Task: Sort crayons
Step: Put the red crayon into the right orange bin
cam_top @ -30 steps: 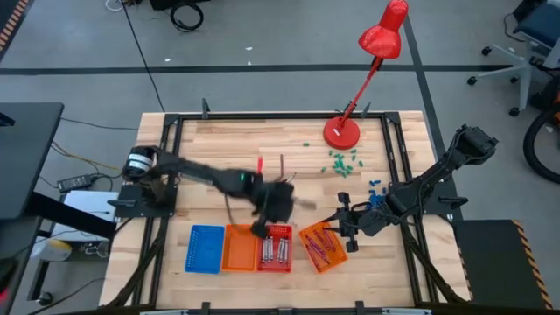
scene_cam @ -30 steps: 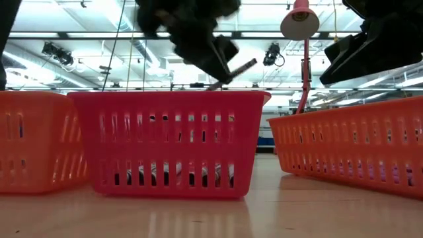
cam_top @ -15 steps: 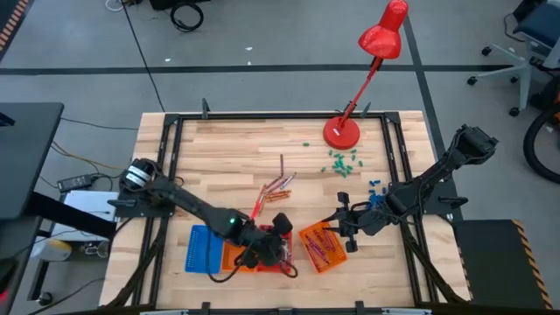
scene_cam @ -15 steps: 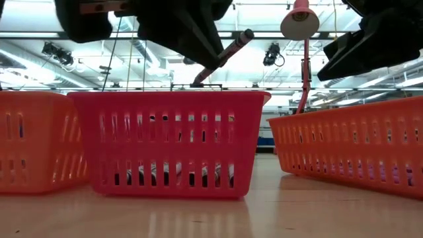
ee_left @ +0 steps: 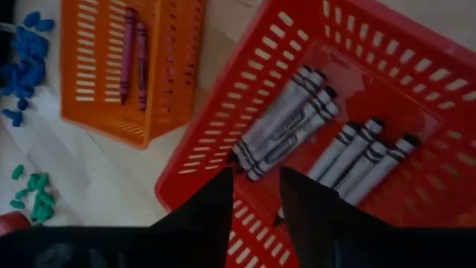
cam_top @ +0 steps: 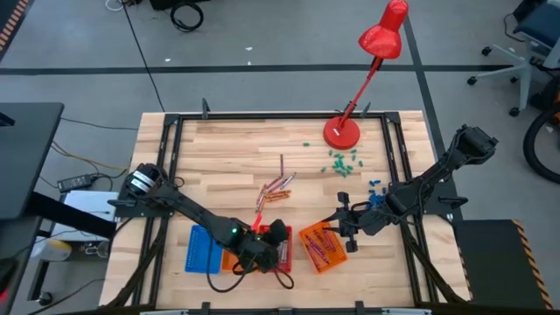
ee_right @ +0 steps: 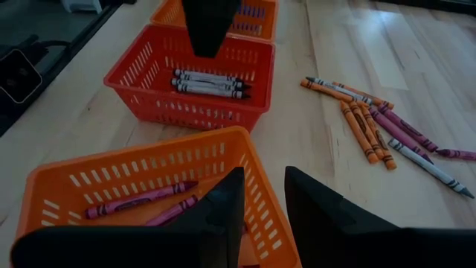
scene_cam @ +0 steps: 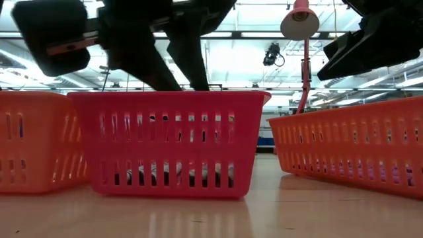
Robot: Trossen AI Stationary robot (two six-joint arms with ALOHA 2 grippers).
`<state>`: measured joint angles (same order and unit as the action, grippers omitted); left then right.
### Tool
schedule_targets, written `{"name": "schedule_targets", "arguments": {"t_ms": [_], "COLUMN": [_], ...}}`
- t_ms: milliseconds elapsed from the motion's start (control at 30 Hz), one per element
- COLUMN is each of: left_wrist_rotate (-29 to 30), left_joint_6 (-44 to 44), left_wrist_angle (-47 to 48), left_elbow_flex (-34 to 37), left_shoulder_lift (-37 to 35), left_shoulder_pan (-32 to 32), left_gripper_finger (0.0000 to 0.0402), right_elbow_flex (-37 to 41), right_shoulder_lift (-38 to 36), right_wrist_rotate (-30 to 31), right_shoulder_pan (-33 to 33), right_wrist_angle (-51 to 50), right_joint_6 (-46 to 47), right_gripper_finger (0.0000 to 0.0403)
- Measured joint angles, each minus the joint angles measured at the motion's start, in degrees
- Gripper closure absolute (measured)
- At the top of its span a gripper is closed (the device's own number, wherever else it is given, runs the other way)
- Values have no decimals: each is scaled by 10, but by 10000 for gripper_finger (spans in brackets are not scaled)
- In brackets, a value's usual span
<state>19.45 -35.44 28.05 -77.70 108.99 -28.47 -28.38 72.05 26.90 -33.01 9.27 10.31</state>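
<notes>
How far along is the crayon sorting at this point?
Partly done. The red basket already holds grey crayons, and the orange basket by the right hand holds purple crayons. The left hand hangs open over the red basket with nothing between its fingers. A loose pile of crayons remains on the table.

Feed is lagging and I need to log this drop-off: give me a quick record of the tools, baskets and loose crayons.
left tool: open, empty, above the red basket
red basket contents: grey crayons, lying side by side
right tool: open, empty, at the edge of the angled orange basket
orange basket contents: at least two red-pink crayons
loose crayons: small pile on the table, orange, purple and grey, unsorted
</notes>
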Motion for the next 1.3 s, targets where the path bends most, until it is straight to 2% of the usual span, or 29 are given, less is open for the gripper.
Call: {"name": "schedule_targets", "arguments": {"t_ms": [100, 233, 300, 533, 733, 900, 1100, 1200, 1300], "left_wrist_rotate": [14, 121, 128, 36, 22, 14, -62, -73, -85], "left_joint_6": [1, 43, 69, 163, 275, 396, 544, 587, 590], "left_wrist_angle": [-6, -28, -32, 2, 62, 72, 65, 66, 66], "left_elbow_flex": [0, 0, -1, -1, 0, 0, 2, 3, 3], "left_shoulder_lift": [-1, -14, -19, -27, -27, -27, -12, 2, 17], "left_shoulder_pan": [4, 12, 27, 99, 176, 248, 330, 351, 360], "left_gripper_finger": [269, 272, 278, 288, 288, 288, 288, 288, 288], "right_elbow_flex": [0, 0, 0, 0, 0, 0, 0, 0, 0], "right_shoulder_lift": [0, 0, 0, 0, 0, 0, 0, 0, 0], "right_wrist_rotate": [0, 0, 0, 0, 0, 0, 0, 0, 0], "right_shoulder_pan": [0, 0, 0, 0, 0, 0, 0, 0, 0], "right_wrist_angle": [-3, -3, -3, -6, -12, -13, -15, -16, -17], "right_joint_6": [0, 0, 0, 0, 0, 0, 0, 0, 0], "right_gripper_finger": [300, 300, 300, 300, 300, 300, 300, 300, 300]}}
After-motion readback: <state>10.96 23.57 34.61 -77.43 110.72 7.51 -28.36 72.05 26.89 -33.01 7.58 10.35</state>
